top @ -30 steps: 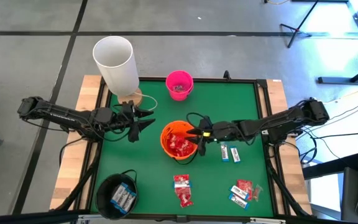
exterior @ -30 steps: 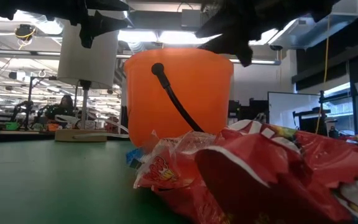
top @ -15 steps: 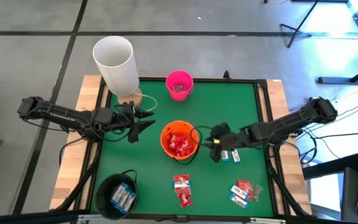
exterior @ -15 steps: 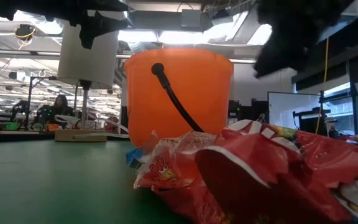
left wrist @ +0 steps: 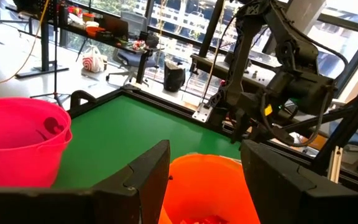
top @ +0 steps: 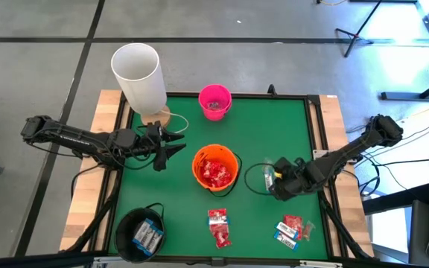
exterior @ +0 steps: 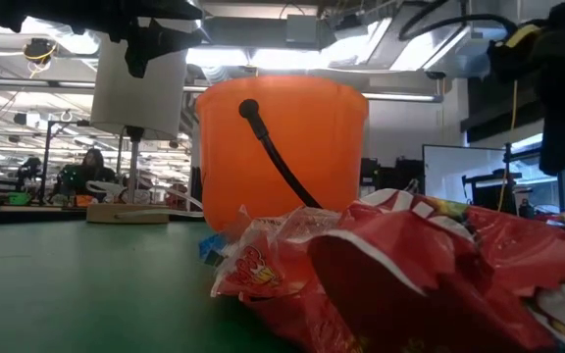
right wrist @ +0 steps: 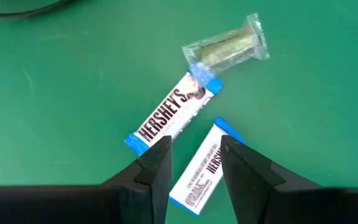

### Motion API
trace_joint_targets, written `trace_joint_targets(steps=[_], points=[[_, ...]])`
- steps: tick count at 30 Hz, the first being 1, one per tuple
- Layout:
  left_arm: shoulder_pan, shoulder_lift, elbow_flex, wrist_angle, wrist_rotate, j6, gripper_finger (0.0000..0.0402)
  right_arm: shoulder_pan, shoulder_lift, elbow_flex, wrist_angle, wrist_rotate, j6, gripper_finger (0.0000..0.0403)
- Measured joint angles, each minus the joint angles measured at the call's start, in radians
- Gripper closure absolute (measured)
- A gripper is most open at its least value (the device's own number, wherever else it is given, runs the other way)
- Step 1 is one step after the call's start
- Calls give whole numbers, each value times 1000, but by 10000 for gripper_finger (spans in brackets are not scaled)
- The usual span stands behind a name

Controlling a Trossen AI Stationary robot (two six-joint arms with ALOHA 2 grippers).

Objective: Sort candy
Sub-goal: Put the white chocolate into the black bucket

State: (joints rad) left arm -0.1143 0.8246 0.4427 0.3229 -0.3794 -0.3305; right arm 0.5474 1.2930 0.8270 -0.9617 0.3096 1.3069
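Now right gripper [right wrist: 191,163] hovers part-open, empty, over two white-and-blue bars [right wrist: 171,122] on the table [top: 274,126]; left gripper [left wrist: 204,165] waits part-open near the orange bucket [top: 215,168].

Readable text appears only in the right wrist view. "HERSHEY'S" runs along the upper white-and-blue bar [right wrist: 171,114], lying just ahead of the right gripper [right wrist: 192,163]. A second white-and-blue bar [right wrist: 202,168], between the gripper's fingers, shows the partial word "HERSH" and fine print too small to read. The clear wrapped candy [right wrist: 227,48] beyond bears no legible text.
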Motion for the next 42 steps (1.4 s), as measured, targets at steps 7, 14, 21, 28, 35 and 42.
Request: trace_joint_targets(steps=[7, 14, 21, 28, 35, 42], points=[[-1, 0, 0, -2, 0, 0, 214, 18, 0, -81, 21, -27, 127, 269], [-1, 0, 0, -57, 0, -3, 214, 18, 0, -213, 157, -125, 178, 253], [0, 0, 0, -87, -1, -9, 214, 15, 0, -236, 232, -137, 185, 179], [0, 0, 0, -88, -1, -10, 214, 15, 12, -236, 237, -126, 233, 124], [0, 0, 0, -95, -1, -10, 214, 15, 20, -236, 295, -136, 234, 118], [0, 0, 0, -106, -2, -10, 214, 15, 18, -236, 341, -130, 235, 118]])
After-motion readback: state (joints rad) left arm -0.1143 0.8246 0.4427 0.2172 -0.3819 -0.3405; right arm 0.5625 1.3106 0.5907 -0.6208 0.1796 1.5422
